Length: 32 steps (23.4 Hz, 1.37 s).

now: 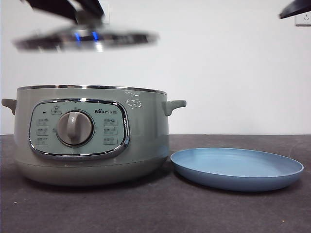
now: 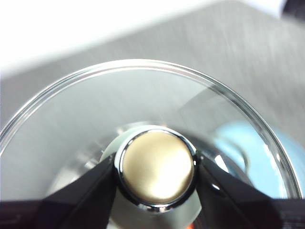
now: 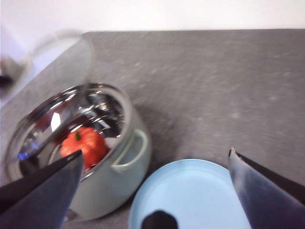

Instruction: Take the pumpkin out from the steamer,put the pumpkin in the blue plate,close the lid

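My left gripper point(image 2: 157, 174) is shut on the knob point(image 2: 157, 171) of the glass lid point(image 1: 85, 39), which hangs in the air above the sage-green steamer point(image 1: 90, 136). The steamer stands open at the left of the table. Inside it, the right wrist view shows the orange-red pumpkin point(image 3: 84, 145) on the shiny inner wall's floor. The blue plate point(image 1: 236, 167) lies on the table just right of the steamer, with nothing on it. My right gripper point(image 3: 152, 191) is open, high above the plate and the steamer's handle; in the front view only its black tip point(image 1: 295, 8) shows.
The dark grey tabletop point(image 1: 155, 208) runs in front of the steamer and plate. A white wall stands behind, with a socket point(image 1: 303, 18) at the upper right.
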Motion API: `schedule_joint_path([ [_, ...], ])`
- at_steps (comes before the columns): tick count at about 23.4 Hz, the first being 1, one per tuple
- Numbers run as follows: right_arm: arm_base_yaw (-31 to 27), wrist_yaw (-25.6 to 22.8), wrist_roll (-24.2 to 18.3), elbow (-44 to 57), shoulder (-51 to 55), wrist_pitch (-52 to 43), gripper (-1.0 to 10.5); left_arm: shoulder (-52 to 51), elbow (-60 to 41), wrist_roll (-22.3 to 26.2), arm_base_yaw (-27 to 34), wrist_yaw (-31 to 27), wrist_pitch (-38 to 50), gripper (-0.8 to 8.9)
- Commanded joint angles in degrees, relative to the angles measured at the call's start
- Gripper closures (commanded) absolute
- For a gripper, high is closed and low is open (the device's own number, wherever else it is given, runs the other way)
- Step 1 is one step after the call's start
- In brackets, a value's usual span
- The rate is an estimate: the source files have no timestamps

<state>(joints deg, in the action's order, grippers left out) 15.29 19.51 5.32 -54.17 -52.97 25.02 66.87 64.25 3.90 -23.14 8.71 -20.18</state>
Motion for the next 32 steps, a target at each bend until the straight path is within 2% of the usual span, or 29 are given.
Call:
schedule_joint_path([
  [1,3.6,0.1,-0.5,-2.2,-3.6,-0.5,4.4,-5.1,0.7,0.7,0.0,-4.9,1.9,8.22],
  [4,8.7,-0.2,-0.5,-5.4,-8.7,-0.5,4.3,-10.4,0.7,0.7,0.0,-10.7,0.6,8.22],
  [8,14.8,-0.3,-1.3,-11.5,-17.3,-0.5,3.1,-17.0,0.7,0.9,0.0,-18.0,-2.0,8.22],
  [13,21.5,-0.7,-2.7,-21.5,-28.5,2.4,3.1,-23.0,0.7,0.9,0.0,-25.2,-5.8,8.22],
  [17,26.8,-7.0,-7.3,-35.0,-40.2,11.9,3.1,-26.7,0.7,0.9,0.0,-29.3,-8.2,8.22],
  [20,30.7,-12.9,-10.8,-47.1,-50.9,19.8,3.1,-27.9,0.7,0.9,0.0,-29.9,-9.9,8.22],
  [23,32.9,-17.0,-13.7,-53.5,-59.1,21.6,3.1,-27.9,0.7,0.9,0.0,-29.9,-12.1,8.22],
  [32,32.3,-16.9,-14.1,-53.9,-70.9,20.5,3.2,-27.8,0.7,0.9,0.0,-29.9,-15.5,8.22],
])
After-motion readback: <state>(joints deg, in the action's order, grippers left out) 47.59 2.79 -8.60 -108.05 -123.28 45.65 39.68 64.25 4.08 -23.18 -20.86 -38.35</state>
